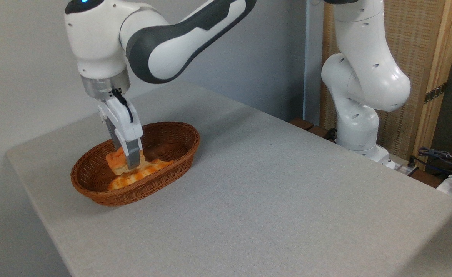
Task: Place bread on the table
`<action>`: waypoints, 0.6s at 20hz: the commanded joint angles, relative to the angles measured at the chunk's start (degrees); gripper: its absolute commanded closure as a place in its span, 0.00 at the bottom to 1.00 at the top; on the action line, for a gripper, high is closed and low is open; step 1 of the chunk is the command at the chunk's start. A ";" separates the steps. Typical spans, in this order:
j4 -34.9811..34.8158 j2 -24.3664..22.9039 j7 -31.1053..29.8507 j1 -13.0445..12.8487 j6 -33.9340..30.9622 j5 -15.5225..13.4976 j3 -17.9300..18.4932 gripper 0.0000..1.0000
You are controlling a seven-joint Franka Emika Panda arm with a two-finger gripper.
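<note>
While the arm (pixel 160 42) reached down from above, its gripper (pixel 127 163) hung inside the wicker basket (pixel 95 192), and the basket serves as the landmark for everything else. Within the basket's hollow, toward its middle, sat the bread (pixel 115 161): a small, chunky roll, golden-orange on its raised parts with pale, cream-coloured creases between the lumps. It looked stubby and rounded rather than long. The grey fingers (pixel 132 156) stood on either side of the roll, one plainly in front of it and pressed against its surface, the other mostly hidden behind; the jaws were still closing on the bread. Whether the roll rested on the basket floor or was raised slightly off it could not be told from this angle.

Just in front of the roll, nearer the basket's near rim, lay a longer, flatter croissant-like piece (pixel 135 177), orange with lighter stripes, touching or nearly touching the roll's lower edge.

The basket itself was brown, oval and woven, with a thick braided rim. It stood on the table (pixel 272 192), a light grey top with a fine fabric texture, close to the table's left end. Well apart from the basket, beyond the table's far edge to the right, the arm's white base (pixel 358 130) rose beside a woven screen (pixel 410 42) in a wooden frame.
</note>
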 commanded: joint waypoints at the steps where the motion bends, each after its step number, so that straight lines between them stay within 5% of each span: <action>1: -0.18 -3.08 -1.28 0.50 -2.10 -0.64 1.01 0.45; 12: -2.29 -2.30 -0.58 0.59 -7.47 0.24 14.71 0.34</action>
